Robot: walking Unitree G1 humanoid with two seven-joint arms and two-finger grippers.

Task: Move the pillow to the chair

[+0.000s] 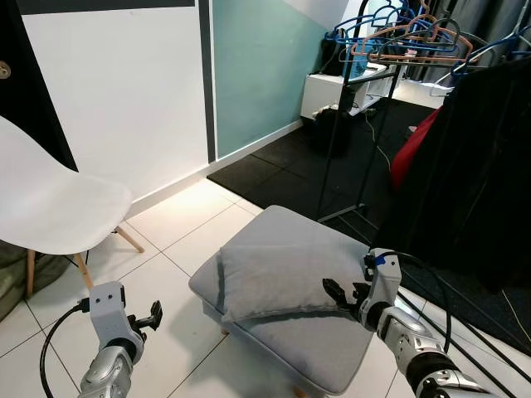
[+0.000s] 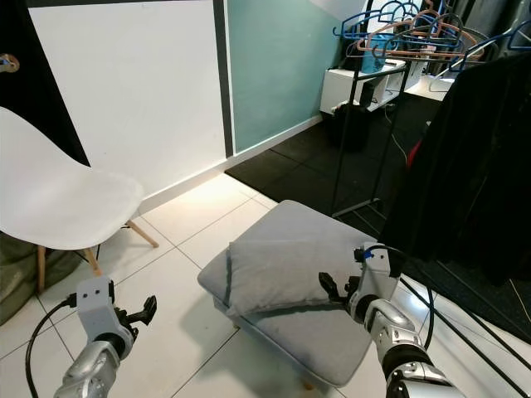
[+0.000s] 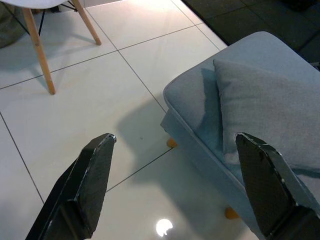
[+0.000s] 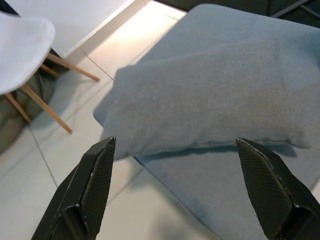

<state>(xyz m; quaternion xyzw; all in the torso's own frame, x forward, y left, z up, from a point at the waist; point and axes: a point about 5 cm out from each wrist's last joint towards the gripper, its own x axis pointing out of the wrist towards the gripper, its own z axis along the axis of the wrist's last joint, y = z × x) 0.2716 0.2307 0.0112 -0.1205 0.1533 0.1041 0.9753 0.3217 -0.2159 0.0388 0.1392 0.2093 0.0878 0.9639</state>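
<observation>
The grey pillow (image 1: 282,280) lies on the grey ottoman (image 1: 332,356), well apart from the white chair (image 1: 50,203); my right gripper (image 1: 342,296) hovers beside it, my left gripper (image 1: 149,316) over tiles, both fingers spread empty

A grey pillow (image 2: 286,269) lies on a grey padded footstool (image 2: 328,336), just ahead of the right gripper (image 2: 334,290), whose fingers are parted beside its near edge. The left gripper (image 2: 143,312) hovers over white tiles, the white chair (image 2: 62,203) beyond it.
</observation>
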